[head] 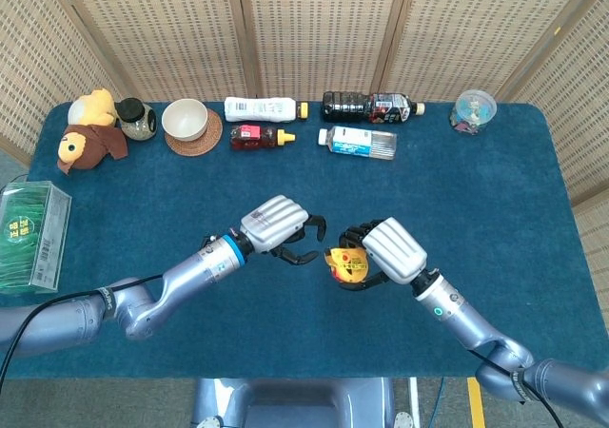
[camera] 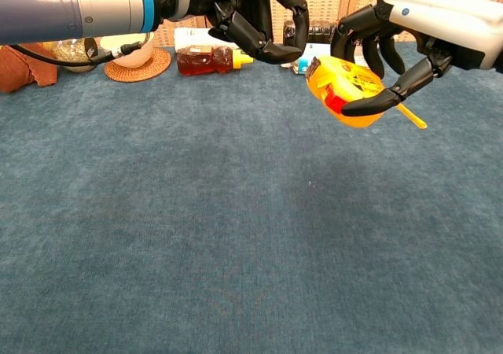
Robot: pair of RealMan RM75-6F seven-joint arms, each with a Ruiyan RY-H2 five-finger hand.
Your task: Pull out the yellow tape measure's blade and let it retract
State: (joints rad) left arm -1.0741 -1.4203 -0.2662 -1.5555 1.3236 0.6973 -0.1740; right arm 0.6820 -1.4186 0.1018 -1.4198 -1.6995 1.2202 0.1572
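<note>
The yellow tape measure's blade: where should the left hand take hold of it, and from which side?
Probably at the blade tip on the yellow tape measure case's right-facing side. The right hand holds the case in the air, so the left hand can come around the case and pinch it.

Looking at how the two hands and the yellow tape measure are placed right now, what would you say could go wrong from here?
1. The right hand holds the tape measure in the air between its fingers; a sideways pull might twist it loose and drop it.
2. The left hand has its fingers curled and grips nothing, apart from the case; it may miss the blade's tip, which I cannot make out.
3. A yellow strip hangs from the case and could snag.
</note>
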